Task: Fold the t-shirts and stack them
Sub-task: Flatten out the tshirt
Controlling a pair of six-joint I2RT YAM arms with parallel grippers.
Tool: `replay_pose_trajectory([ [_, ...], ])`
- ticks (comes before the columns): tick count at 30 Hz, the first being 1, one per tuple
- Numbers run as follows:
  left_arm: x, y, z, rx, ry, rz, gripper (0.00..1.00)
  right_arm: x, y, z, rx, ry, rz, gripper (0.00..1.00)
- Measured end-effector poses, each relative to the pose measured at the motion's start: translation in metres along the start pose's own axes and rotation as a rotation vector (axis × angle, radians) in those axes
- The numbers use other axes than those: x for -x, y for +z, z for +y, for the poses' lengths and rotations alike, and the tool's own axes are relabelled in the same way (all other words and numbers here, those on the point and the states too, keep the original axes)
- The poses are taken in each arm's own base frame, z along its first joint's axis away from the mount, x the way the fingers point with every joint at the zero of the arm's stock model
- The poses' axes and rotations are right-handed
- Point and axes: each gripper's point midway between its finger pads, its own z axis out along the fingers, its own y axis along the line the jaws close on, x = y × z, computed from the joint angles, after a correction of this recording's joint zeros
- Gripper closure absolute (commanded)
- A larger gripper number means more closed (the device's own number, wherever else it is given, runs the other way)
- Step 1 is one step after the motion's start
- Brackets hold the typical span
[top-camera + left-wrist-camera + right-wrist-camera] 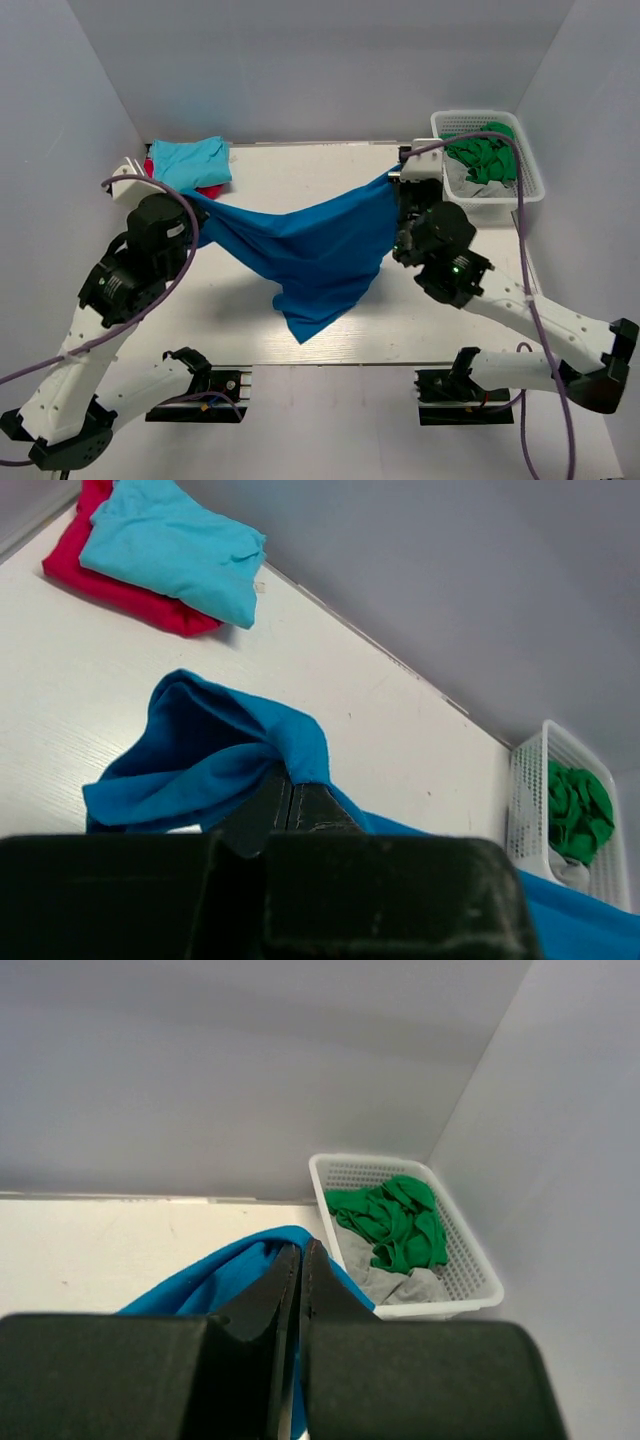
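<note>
From the top camera, the royal-blue t-shirt (pixel 320 250) hangs slung between the two claws. The left claw (pixel 192 198) is clamped on one end and the right claw (pixel 400 182) on the other. Between them the cloth sags, and a tail droops toward the arm bases. I cannot tell whether its tip touches the table (pixel 300 170). Just beyond the left claw lies the folded turquoise t-shirt (pixel 190 160), with the red t-shirt (pixel 210 190) peeking from under it. Beyond the right claw, to its outer side, stands a white basket (pixel 535 185) holding a green garment (pixel 485 155).

In the left wrist view, the jaws are closed on a bunched fold of the blue shirt, and cloth spills out on both sides of the fingertips. The turquoise-on-red stack sits well ahead and to the left of the claw, and the basket is far off to its right.

In the right wrist view, the jaws are pressed together with blue fabric pinched between them. The basket is ahead and to the right, with grey cloth (pixel 390 1285) under the green.

The step in hand looks like lifting the shirt and spreading it out before any fold. The next move probably calls for both claws to draw apart evenly to take out the sag. They would then lower together so the drooping tail lands first and the body lies flat.
</note>
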Motion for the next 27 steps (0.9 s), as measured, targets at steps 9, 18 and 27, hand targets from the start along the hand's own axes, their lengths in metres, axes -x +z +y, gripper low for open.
replay_pose_trajectory([
  [9, -0.028, 0.052, -0.009, 0.141, 0.087, -0.025, 1.00, -0.066, 0.071, 0.043, -0.035, -0.132, 0.118, 1.00],
  [18, -0.068, 0.127, 0.004, 0.333, 0.197, -0.036, 1.00, -0.113, 0.167, 0.068, -0.001, -0.109, 0.226, 1.00],
  [27, -0.105, 0.210, 0.054, 0.530, 0.249, 0.016, 1.00, -0.220, 0.259, 0.142, 0.168, -0.092, 0.357, 1.00],
])
